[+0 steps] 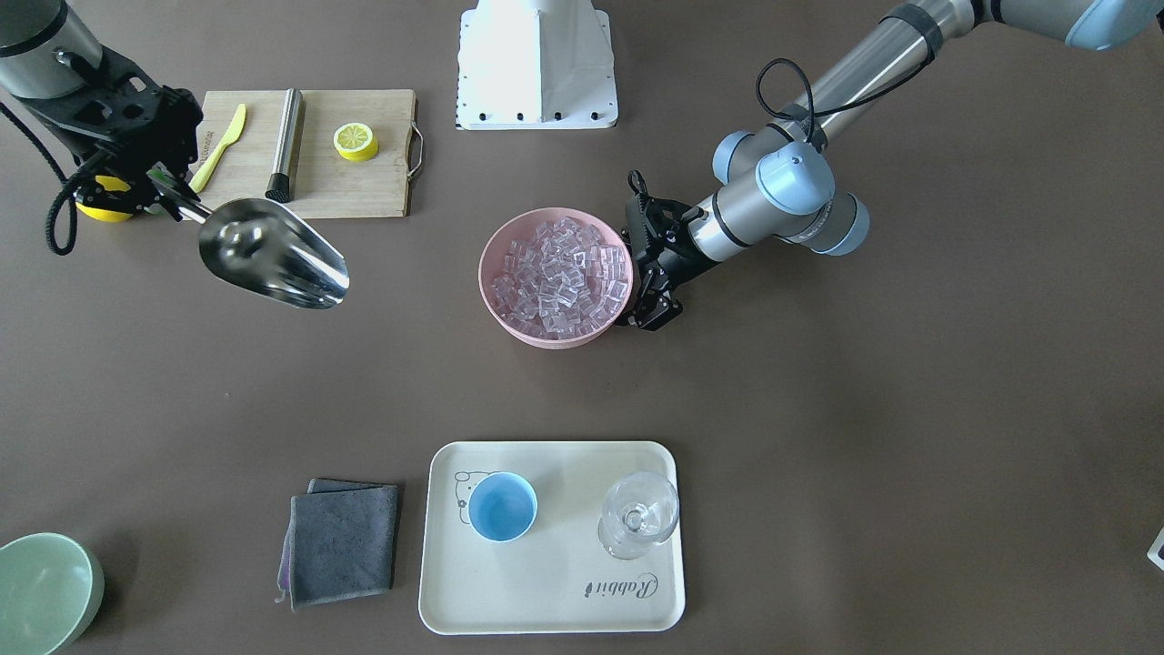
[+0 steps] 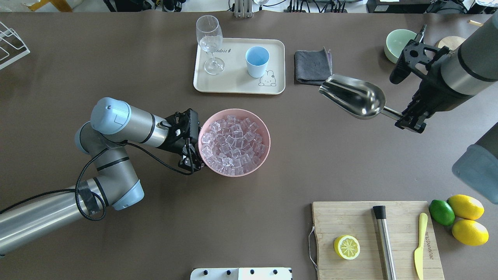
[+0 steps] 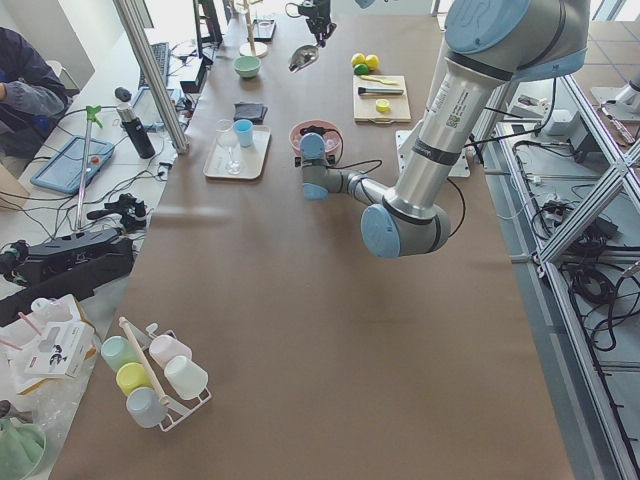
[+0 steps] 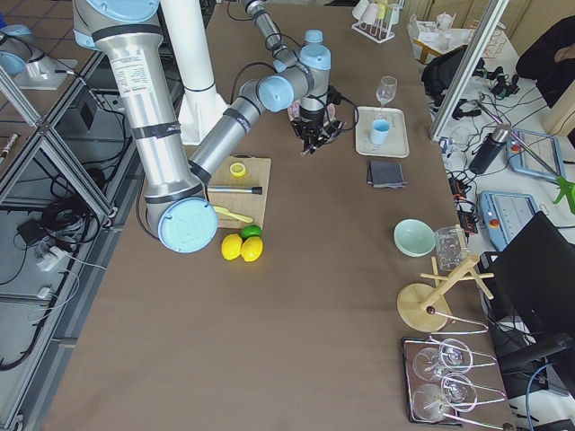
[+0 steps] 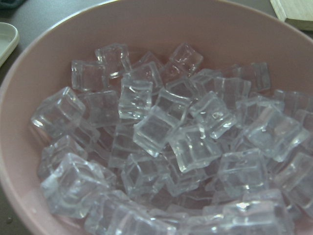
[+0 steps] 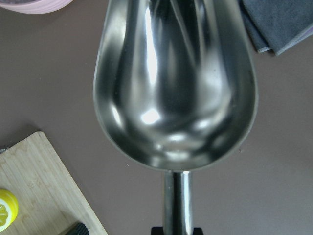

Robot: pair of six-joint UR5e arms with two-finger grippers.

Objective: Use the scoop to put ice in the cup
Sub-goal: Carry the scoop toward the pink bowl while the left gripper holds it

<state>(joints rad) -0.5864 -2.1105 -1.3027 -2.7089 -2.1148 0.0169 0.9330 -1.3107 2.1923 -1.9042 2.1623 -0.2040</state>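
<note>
Empty scoop (image 2: 352, 96) pinched by its handle in the right tool (image 2: 404, 118); ice (image 2: 233, 142) unscooped in pink bowl (image 2: 267, 132), cup (image 2: 257, 61) unfilled; left tool (image 2: 192, 161) wide open.

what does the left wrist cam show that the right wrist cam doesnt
Only the left wrist view: the ice, clear cubes piled inside the pink bowl, plus a corner of the tray.
Only the right wrist view: the scoop, its trough empty, the grey cloth and a lemon half.
Both: the pink bowl (just a sliver of rim at the right wrist view's top left), a corner of the cutting board and the brown table.
</note>
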